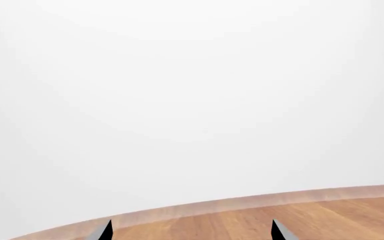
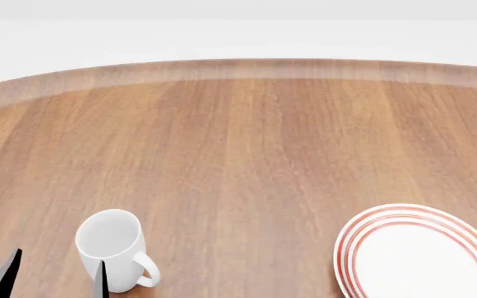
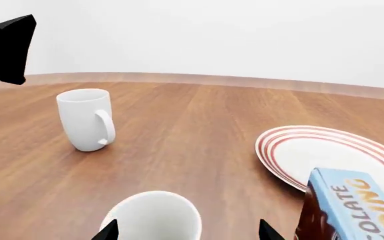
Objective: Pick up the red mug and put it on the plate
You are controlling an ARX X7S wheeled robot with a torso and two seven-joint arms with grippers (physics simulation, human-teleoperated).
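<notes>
We see flat, bright, even light in all three views, with no clear source. The table (image 2: 247, 143) carries almost no shadow; only a faint darkening sits under the white mug (image 3: 85, 119) and along the plate (image 3: 332, 157) rim. No glare or hot spots appear on the wood. The white backdrop is nearly featureless in the left wrist view. Edges are crisp and nothing looks out of focus. The table's far edge bows in a curve.

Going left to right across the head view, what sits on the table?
Left hand at the lower left corner → plain white mug, handle facing right → bare stretch of wooden table → plate with red rings, cut off by the lower right edge.
</notes>
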